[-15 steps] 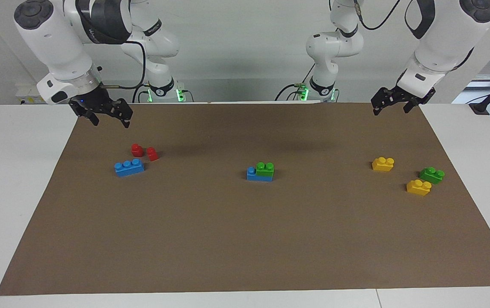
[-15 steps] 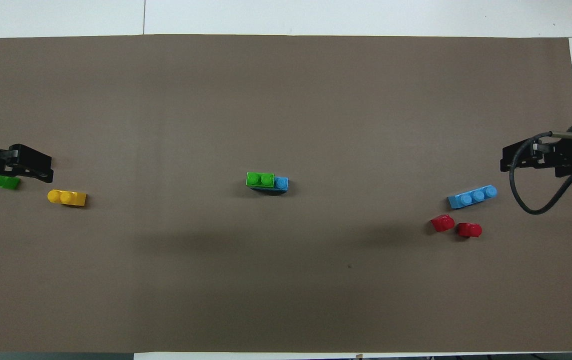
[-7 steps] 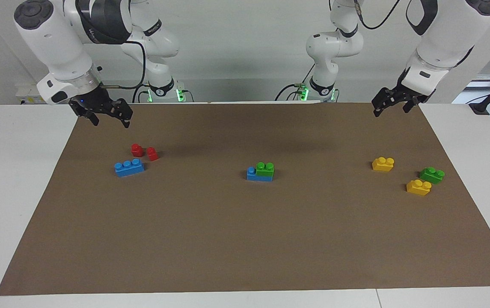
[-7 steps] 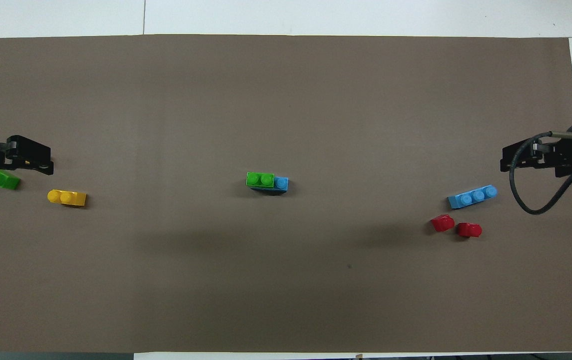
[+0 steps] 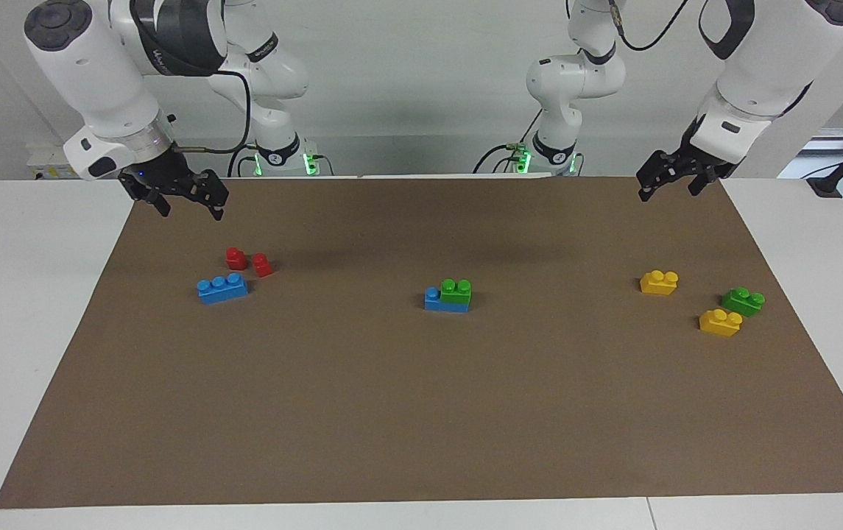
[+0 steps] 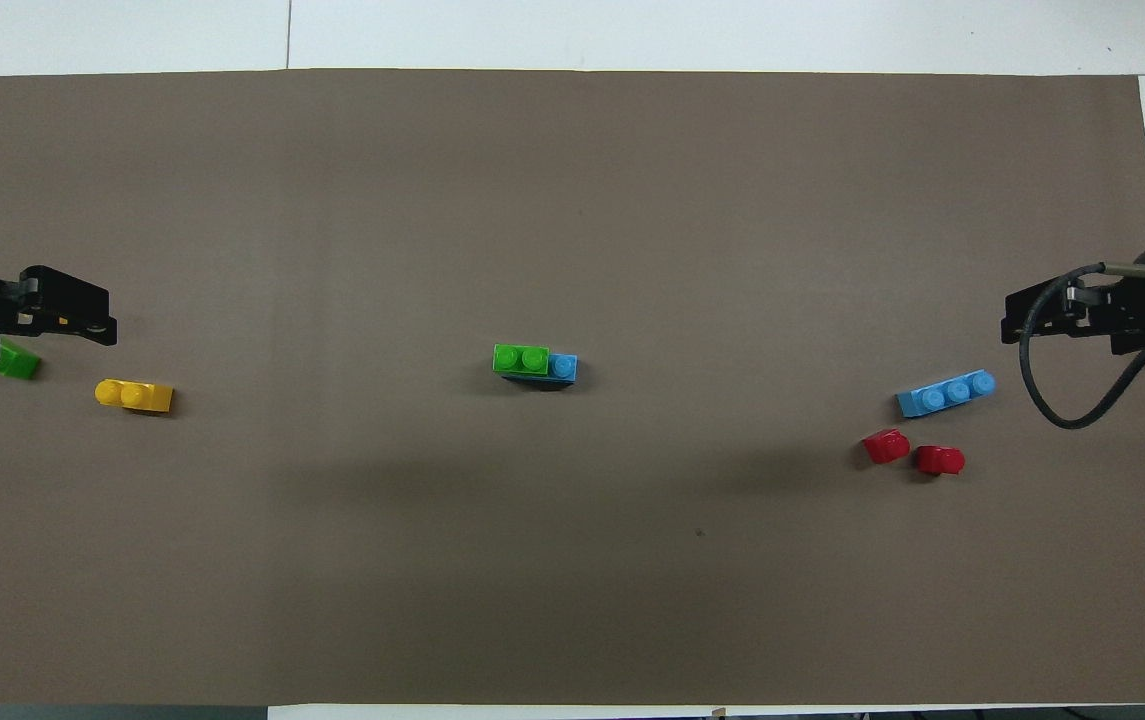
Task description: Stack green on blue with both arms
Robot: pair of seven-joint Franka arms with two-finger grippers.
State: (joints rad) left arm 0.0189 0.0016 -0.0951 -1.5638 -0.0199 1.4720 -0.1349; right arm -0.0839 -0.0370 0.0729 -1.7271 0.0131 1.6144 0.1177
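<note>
The bright green two-stud brick (image 5: 456, 290) sits on top of the blue three-stud brick (image 5: 434, 301) at the middle of the brown mat, covering two of its studs. One blue stud stays bare. The pair also shows in the overhead view, green (image 6: 520, 358) on blue (image 6: 564, 367). My left gripper (image 5: 669, 193) is open and empty, up in the air over the mat's edge at the left arm's end. My right gripper (image 5: 193, 212) is open and empty, up over the mat's edge at the right arm's end. Neither touches a brick.
A second blue three-stud brick (image 5: 222, 288) and two small red pieces (image 5: 236, 258) lie toward the right arm's end. Two yellow bricks (image 5: 659, 282) (image 5: 720, 322) and a darker green brick (image 5: 743, 301) lie toward the left arm's end. The brown mat (image 5: 421, 412) covers the white table.
My left gripper has shifted very slightly in the air. The right gripper and all the bricks have stayed in place.
</note>
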